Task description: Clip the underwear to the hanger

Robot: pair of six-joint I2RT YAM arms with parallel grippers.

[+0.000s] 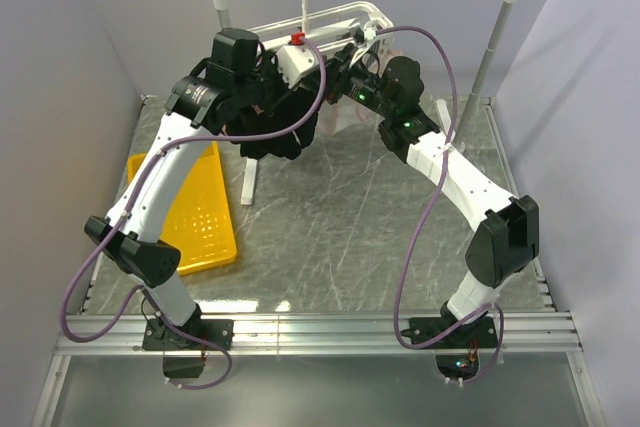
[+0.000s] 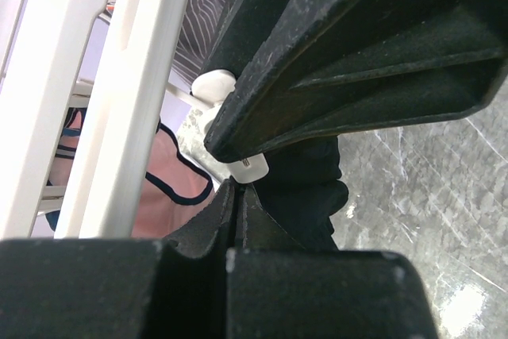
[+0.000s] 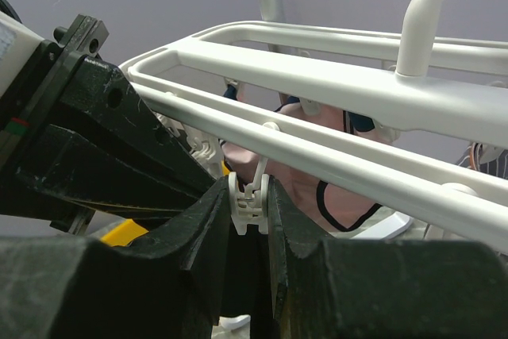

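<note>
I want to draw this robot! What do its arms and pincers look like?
Both the left arm and right arm have smooth white tube parts joined by chunky black joints. A purple cable loops along each one. The pincer fingers are black and rough, shaped like wedges.

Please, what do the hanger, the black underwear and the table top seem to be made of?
The hanger: white moulded plastic, with smooth, glossy bars. The underwear: soft matte black fabric, hanging limp. The table top: grey marble-pattern stone or laminate; its veins and reflections do not settle which.
</note>
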